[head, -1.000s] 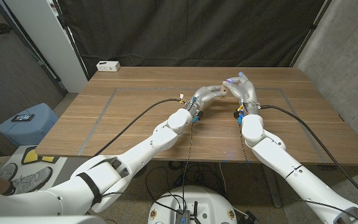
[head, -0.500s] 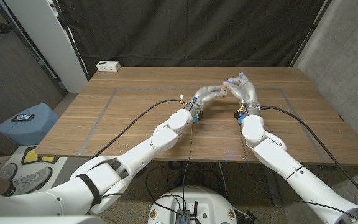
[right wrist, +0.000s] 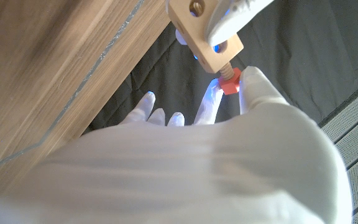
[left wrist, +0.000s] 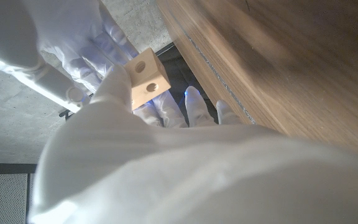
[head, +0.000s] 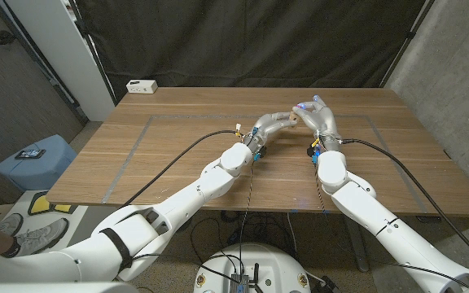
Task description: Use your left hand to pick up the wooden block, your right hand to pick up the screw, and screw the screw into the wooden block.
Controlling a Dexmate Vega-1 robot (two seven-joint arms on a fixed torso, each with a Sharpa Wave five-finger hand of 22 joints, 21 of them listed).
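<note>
A pale wooden block [left wrist: 146,77] with round holes is held in my left hand [head: 273,123] above the table's middle. In the right wrist view the same wooden block [right wrist: 205,34] has a red-headed screw [right wrist: 229,81] standing in one of its holes. My right hand [head: 318,116] pinches the screw's red head between thumb and a finger [right wrist: 254,84]. The two hands meet fingertip to fingertip over the far half of the table [head: 177,155]. The screw is hard to make out between the fingers in the head view.
A small white box [head: 142,85] sits at the table's far left corner. A thin taped rectangle outline [head: 141,138] marks the tabletop. Black cables [head: 181,150] run along both forearms. A blue bin [head: 35,163] stands on the floor to the left.
</note>
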